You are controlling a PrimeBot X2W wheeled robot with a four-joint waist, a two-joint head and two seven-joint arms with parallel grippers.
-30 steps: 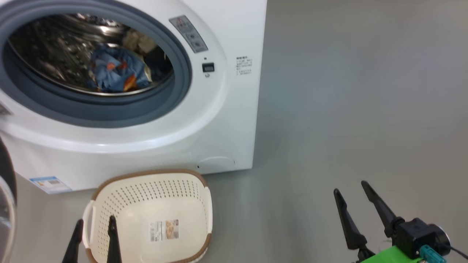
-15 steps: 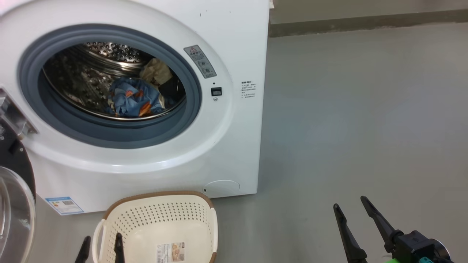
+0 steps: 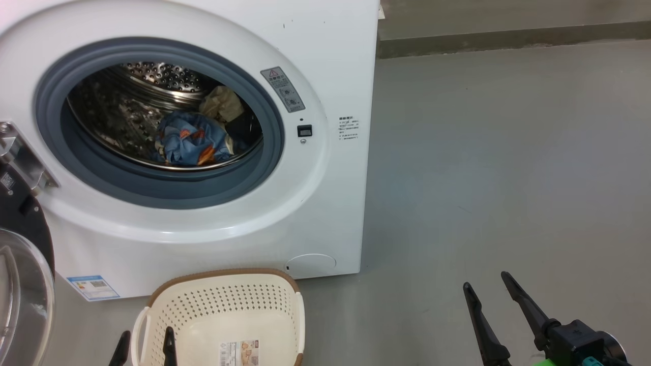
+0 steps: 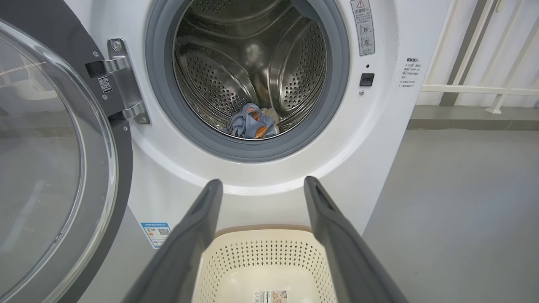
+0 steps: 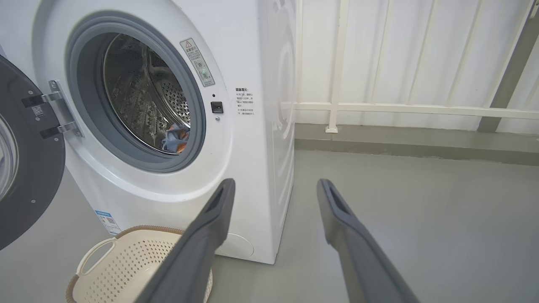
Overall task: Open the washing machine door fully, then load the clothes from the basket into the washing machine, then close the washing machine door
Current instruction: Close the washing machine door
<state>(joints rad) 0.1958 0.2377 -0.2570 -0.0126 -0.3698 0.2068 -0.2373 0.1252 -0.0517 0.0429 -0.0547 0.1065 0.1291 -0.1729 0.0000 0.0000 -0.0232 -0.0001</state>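
Since the earlier head pictures only the camera and both grippers are judged to have moved: the whole view is shifted upward, so that more of the big white boxy front-loading washing machine (image 3: 330, 203) is taken in, while the things themselves are not seen to be displaced. Both grippers are spread wide and empty. The left gripper (image 4: 263, 183) is poised over the small cream-white perforated plastic basket (image 3: 224, 302) with its brown woven-look rim, and the right gripper (image 3: 484, 281) is held over bare grey floor (image 3: 508, 152), well apart from the machine. No fabric is seen in the basket, just a paper label (image 3: 241, 352) on its bottom; the soft light-blue and cream clothes (image 3: 189, 144) printed in orange-brown are lying low in the steel perforated drum (image 4: 294, 71). Loading is therefore judged done, and closing is left. The large round washing machine door (image 4: 54, 160), with wide glossy black rim and bulging clear glass bowl, is swung open at the robot's left of the opening on a steel hinge (image 4: 122, 90). It is expected to be stiff, fairly heavy and free-swinging, with a slick rim on which fingers may slide. It is best pushed on the black rim, far from the hinge, not on the glass; that far edge is cut off in these views. A firm final press is probably needed at the small black latch slot (image 3: 304, 130).
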